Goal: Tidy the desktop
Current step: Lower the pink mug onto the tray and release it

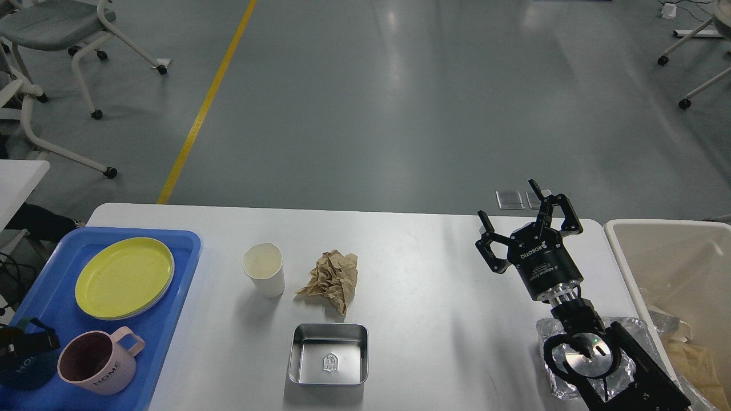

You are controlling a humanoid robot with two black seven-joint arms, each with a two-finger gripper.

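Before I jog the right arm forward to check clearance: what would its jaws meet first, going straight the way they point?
Probably nothing. The right gripper, jaws open, points up and away over the desktop near its far edge. Only bare floor shows beyond in that line, though depth is hard to judge.

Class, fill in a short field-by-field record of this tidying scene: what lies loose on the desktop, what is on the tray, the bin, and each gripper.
desktop: white, bears loose items
loose items: white paper cup, upright; crumpled brown paper beside it; empty metal tray nearer
blue tray: yellow plate, pink mug
beige bin: right of desktop, holds some rubbish
right gripper: open, empty, above desktop
left gripper: not clearly visible
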